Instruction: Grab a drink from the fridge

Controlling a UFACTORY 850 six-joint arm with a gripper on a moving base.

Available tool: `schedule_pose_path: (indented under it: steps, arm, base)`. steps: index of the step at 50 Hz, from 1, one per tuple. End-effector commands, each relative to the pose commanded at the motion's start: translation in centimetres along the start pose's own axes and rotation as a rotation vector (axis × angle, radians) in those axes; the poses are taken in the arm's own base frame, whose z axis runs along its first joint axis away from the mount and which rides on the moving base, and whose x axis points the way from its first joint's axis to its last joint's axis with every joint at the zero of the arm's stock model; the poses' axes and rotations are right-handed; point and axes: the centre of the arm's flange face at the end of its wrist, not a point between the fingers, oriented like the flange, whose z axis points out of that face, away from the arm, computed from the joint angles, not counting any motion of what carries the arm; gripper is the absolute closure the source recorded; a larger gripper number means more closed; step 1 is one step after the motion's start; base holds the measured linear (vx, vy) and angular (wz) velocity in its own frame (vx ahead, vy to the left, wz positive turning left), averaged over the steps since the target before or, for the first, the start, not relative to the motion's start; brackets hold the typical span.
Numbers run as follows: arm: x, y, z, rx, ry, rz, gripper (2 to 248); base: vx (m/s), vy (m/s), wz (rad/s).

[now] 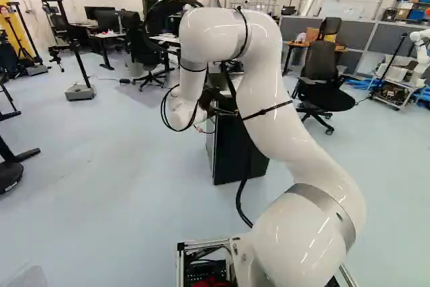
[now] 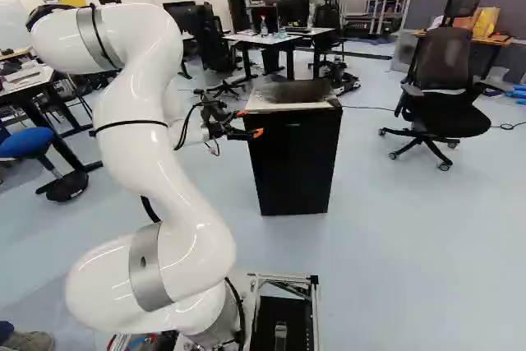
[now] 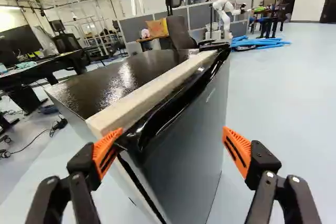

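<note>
Wrist view, fridge (image 3: pixel 184 135) just ahead, end effector (image 2: pixel 250 122) spread

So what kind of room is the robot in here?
Probably a robotics lab: another white robot arm stands beyond the fridge, with desks carrying monitors and an office chair around.

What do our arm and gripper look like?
Arm: glossy white, rounded tubular segments, grey metallic bands at some joints, black straps around it, black cables looped near the wrist and running alongside. Gripper: black, two jointed fingers, orange pads with dark slots and ridged edges.
</note>
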Motion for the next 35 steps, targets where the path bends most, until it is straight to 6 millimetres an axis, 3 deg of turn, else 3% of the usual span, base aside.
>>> schedule_pose_path:
  steps: [35]
  arm:
    - [0.2,5.8,-4.5,-0.029,-0.03,-0.081,3]
  base:
    - [0.0,0.0,0.0]
